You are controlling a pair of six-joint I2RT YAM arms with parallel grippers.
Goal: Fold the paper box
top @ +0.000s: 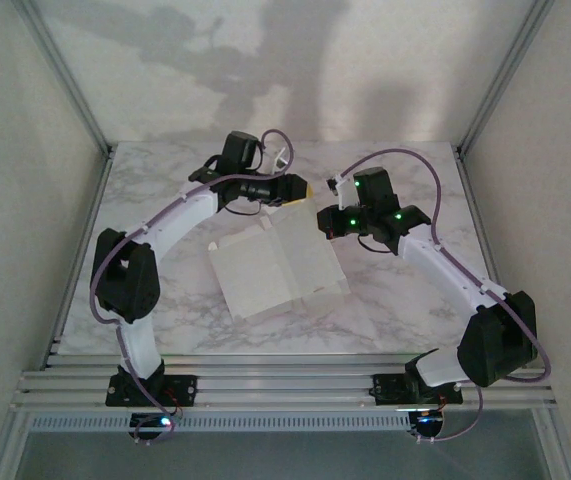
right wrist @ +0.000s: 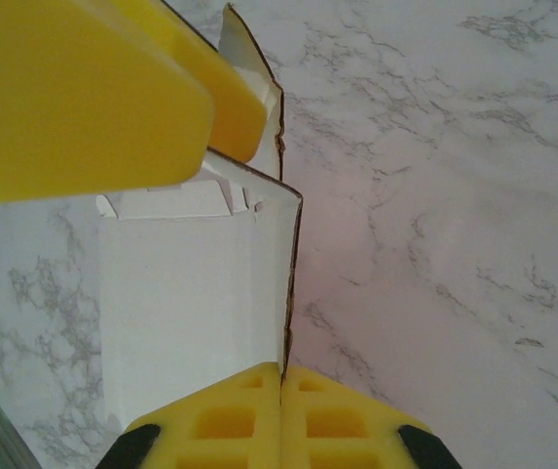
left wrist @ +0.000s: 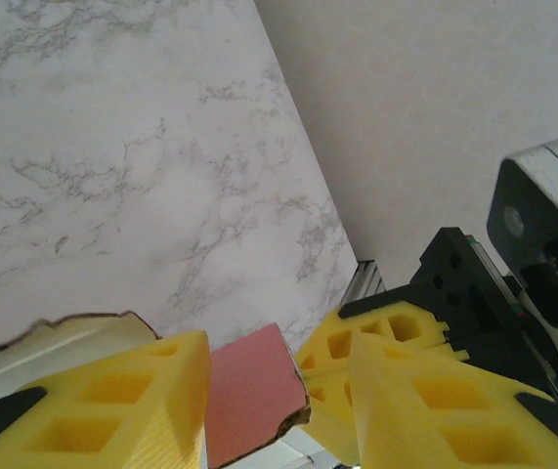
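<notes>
Your thin, off-white die-cut cardboard paper box lies half-opened in the middle of the white marble-patterned counter, with its raised panels toward the upper centre of the top view.

Both of your hands meet at its far right corner. Your right hand has its yellow fingers pressed fully together on the brown-cut edge of an upright white panel, at the bottom centre of the right wrist view. In the top view it sits just beside your left hand.

Your left hand has its fingers partly apart, and a pink flap of the box stands between them. The flap touches the finger on the left of that frame, but you cannot tell whether it is actually pinched.

For moving room, bare counter lies left of the box and in the lower right of the top view. The far edge of the counter meets the pale wall close behind your hands. Aluminium rails border the near edge.
</notes>
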